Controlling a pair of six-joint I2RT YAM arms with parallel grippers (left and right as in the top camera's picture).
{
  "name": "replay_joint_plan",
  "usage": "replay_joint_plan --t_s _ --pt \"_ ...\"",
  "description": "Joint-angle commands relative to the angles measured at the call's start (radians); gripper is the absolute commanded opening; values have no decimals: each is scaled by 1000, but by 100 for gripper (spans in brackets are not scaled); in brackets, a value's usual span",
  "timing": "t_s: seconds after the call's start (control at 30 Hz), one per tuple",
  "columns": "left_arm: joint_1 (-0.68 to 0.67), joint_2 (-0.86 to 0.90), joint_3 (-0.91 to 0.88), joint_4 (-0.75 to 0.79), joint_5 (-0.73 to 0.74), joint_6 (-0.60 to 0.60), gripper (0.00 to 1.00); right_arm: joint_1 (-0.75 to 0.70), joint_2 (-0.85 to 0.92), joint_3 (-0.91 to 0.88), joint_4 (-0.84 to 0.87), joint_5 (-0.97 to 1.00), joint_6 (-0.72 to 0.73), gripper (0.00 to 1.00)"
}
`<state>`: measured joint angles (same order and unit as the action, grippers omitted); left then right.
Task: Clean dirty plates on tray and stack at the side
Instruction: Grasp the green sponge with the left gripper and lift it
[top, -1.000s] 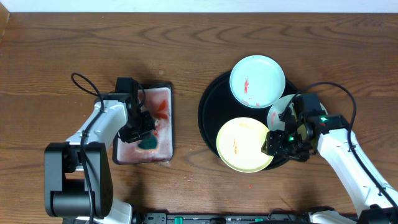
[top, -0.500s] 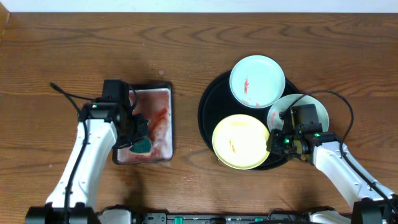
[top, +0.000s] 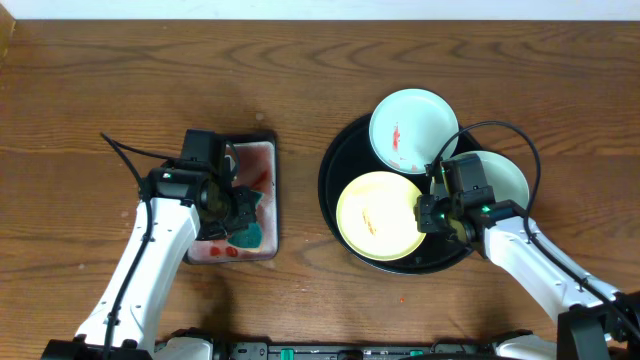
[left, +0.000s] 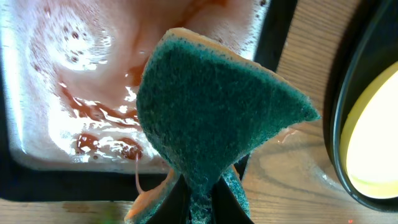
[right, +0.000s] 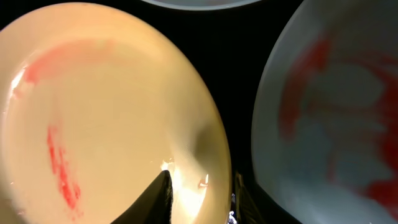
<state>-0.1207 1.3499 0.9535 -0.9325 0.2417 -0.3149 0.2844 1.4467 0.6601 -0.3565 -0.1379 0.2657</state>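
Observation:
A pale yellow plate (top: 378, 214) with red smears lies in the large round black tray (top: 335, 168). My right gripper (top: 428, 214) is shut on its right rim; in the right wrist view the rim (right: 211, 149) sits between the fingers (right: 200, 196). A mint-white plate (top: 412, 128) with a red smear lies at the tray's back. Another mint-white plate (top: 505, 178), smeared red (right: 329, 106), lies at the tray's right under my arm. My left gripper (top: 236, 212) is shut on a green sponge (left: 211, 118) over the basin's right edge.
A small black rectangular basin (top: 268, 150) holds pinkish foamy water (left: 68, 56), left of the tray. Brown wood tabletop (top: 300, 80) lies all around. A small red spot (top: 401, 297) marks the table in front of the tray.
My right gripper has slid the yellow plate leftward in the tray, uncovering more of the right mint plate. My left gripper has moved right with the sponge, toward the basin's right edge.

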Motion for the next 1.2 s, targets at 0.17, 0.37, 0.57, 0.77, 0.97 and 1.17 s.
replay_joint_plan --t_s 0.17,0.37,0.57,0.77,0.97,1.17 --pt "-15 18 -35 94 -205 -95 7 -58 -72 80 -76 -81 -18 35" --pt "-15 216 -83 240 -200 -154 7 -62 -111 85 -178 -80 -36 38" --pt "-15 302 -83 276 -209 -149 48 -62 -111 85 -233 -79 -36 44" --pt "-16 302 -83 290 -208 -128 8 -62 -109 85 -238 -76 -35 47" --pt "-16 296 11 166 -150 -124 8 -63 -67 82 -234 -53 -12 51" --pt "-61 246 236 -53 -54 -124 7 -63 66 82 -137 -85 10 37"
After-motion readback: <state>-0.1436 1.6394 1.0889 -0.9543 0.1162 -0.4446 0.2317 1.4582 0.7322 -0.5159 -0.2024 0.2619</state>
